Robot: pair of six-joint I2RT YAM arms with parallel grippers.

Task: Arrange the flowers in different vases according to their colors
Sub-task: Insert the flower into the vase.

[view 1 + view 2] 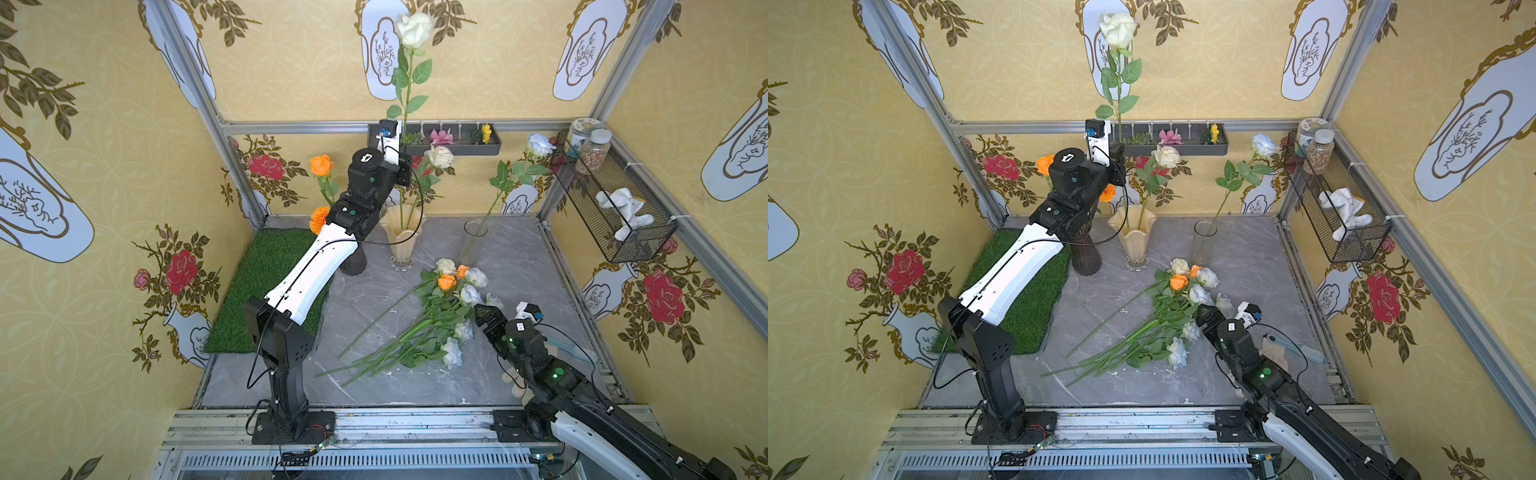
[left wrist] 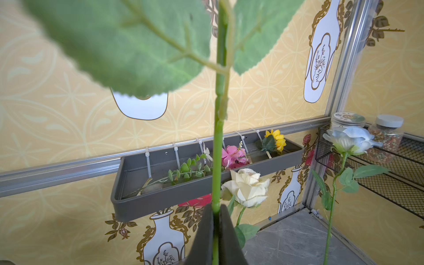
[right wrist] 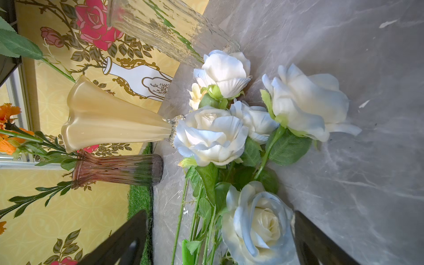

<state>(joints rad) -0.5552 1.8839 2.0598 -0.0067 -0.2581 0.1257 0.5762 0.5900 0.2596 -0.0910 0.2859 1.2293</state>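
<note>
Three vases stand at the back of the grey marble table [image 1: 519, 266]: a dark purple ribbed glass vase [image 1: 1086, 257], a cream ruffled-rim vase [image 1: 401, 243] and a clear glass cylinder vase [image 1: 473, 239]. We see bare marble along the table's lower edge in both top views.

Our left arm [image 1: 311, 274] reaches up-centre. The left gripper [image 2: 215, 213] is pinched tight on the stem of a cream-white rose [image 1: 414, 29] above the cream vase.

The right gripper [image 3: 220, 215] is spread wide and grips nothing. In its wrist view a pale-blue-tinted rose [image 3: 259, 224] from the mid-frame loose flower heap [image 1: 436, 324] lies between its fingers.

The label on the jar [image 1: 584, 129] is too small for us to read.
</note>
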